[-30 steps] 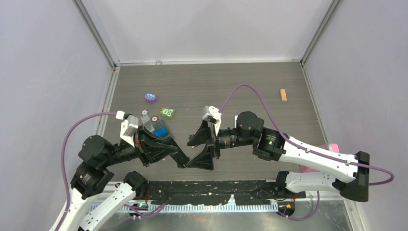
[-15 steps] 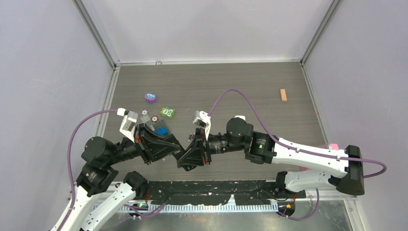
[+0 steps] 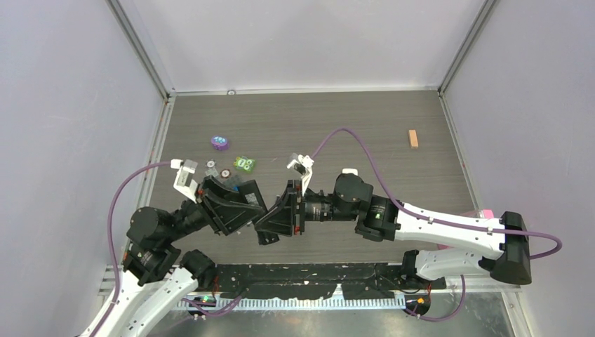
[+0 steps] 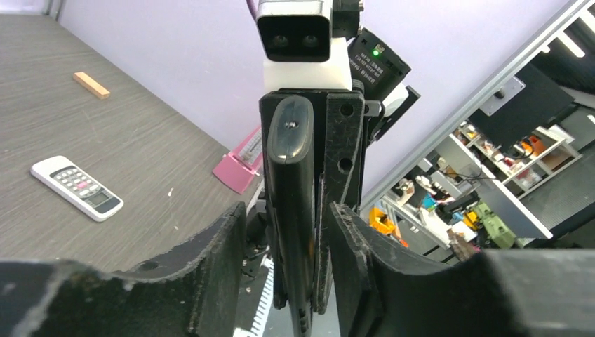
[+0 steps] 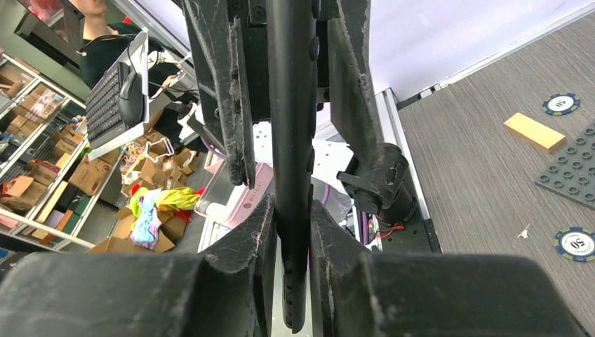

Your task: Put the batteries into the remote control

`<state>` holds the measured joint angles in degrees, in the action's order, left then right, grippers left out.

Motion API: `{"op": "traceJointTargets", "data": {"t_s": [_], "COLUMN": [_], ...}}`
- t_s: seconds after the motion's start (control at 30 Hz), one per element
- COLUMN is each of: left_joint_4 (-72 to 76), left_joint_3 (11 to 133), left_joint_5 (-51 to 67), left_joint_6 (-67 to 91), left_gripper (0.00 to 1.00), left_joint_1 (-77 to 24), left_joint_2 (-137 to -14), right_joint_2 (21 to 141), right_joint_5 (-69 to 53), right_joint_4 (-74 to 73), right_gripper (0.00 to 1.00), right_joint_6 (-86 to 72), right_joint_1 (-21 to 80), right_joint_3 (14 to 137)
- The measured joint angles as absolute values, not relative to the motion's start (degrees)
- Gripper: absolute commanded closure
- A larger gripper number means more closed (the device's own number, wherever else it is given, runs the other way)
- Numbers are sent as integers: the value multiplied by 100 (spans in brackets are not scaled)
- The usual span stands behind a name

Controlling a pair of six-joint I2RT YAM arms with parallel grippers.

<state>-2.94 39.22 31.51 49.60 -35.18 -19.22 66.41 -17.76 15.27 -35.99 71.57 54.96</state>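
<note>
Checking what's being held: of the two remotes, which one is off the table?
The black remote, roughly level and clamped in the right tool; the white remote lies flat on the table.

A dark grey wood-grain counter (image 3: 316, 119) forms the floor of a booth. Pale lilac walls (image 3: 302, 42) close it on the left, far and right sides, joined by silvery metal posts (image 3: 140, 48) at the far corners. Beyond the near edge a cluttered workshop shows, with shelves (image 5: 28, 105), cardboard boxes (image 5: 88, 175) and a bright strip light (image 4: 570, 43) overhead.
</note>
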Motion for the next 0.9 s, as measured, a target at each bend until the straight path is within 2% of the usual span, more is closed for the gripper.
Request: {"op": "traceJointTargets", "data": {"t_s": [0.07,0.2,0.27,0.3,0.33,0.37,0.43,0.47,0.63,0.77,0.83,0.9], "left_joint_4": [-172,-47,3,14,10,-5,-104,-172,-980,-1682,-1933,-2104], "left_joint_3": [3900,3887,3883,3883,3883,3883,3883,3883,3946,3994,3994,3992], "left_joint_5": [3148,3114,3100,3089,3068,3020,2895,2816,1828,482,-108,-617], "left_joint_6": [5076,5247,5317,5336,5339,5308,5188,5120,4458,3977,3822,3688], "left_gripper": [67,98,100,100,100,100,100,100,100,100,100,100], "left_joint_1": [-3518,-3511,-3509,-3509,-3509,-3514,-3511,-3511,-3514,-3511,-3511,-3511], "left_joint_2": [-1929,-1953,-1970,-1970,-1970,-1970,-1970,-1970,-1968,-1905,-1826,-1712], "right_joint_2": [6676,6829,6834,6834,6834,6834,6834,6834,6746,6571,6628,6864], "right_joint_5": [-1791,-1881,-1907,-1905,-1896,-1872,-1802,-1739,-1072,-429,-54,322], "right_joint_4": [1542,1629,1640,1660,1664,1647,1562,1472,679,-121,-558,-965], "right_gripper": [95,93,82,66,56,37,23,19,18,27,36,37], "right_joint_6": [-3638,-3684,-3710,-3721,-3728,-3747,-3811,-3776,-3667,-3671,-3675,-3590], "right_joint_1": [7157,7157,7155,7150,7150,7153,7153,7153,7083,6737,6539,6401], "right_joint_3": [5509,5548,5553,5553,5555,5555,5561,5575,5682,5695,5730,5826]}}
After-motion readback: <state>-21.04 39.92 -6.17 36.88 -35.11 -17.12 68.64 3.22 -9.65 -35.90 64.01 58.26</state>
